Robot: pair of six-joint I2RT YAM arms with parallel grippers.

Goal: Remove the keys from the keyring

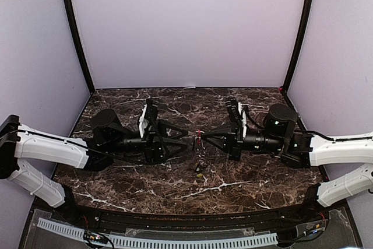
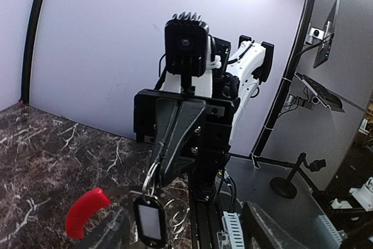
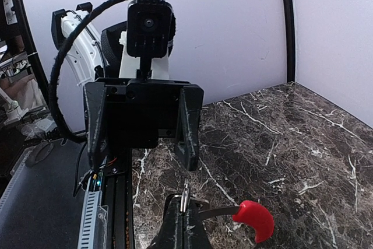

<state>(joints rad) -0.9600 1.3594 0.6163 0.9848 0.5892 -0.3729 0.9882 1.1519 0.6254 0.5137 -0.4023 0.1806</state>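
Observation:
My right gripper [image 1: 203,138] [image 3: 185,228] is shut on the silver keyring [image 3: 185,195], held edge-up above the table centre. A flat metal piece with a curved red end [image 3: 254,220] sticks out sideways from the ring. In the left wrist view the keyring [image 2: 150,176] hangs from the right fingers with a black tag [image 2: 150,221] under it and the red end [image 2: 86,211] at the left. My left gripper [image 1: 187,141] [image 2: 192,238] faces it, open and empty, fingers [image 3: 189,135] spread just short of the ring. Small bits hang from the keyring below.
The dark marble table [image 1: 134,179] is walled by lilac panels at the back and sides. Thin wire loops [image 2: 176,214] hang under the ring. A black rail with cable chain [image 1: 175,238] runs along the near edge.

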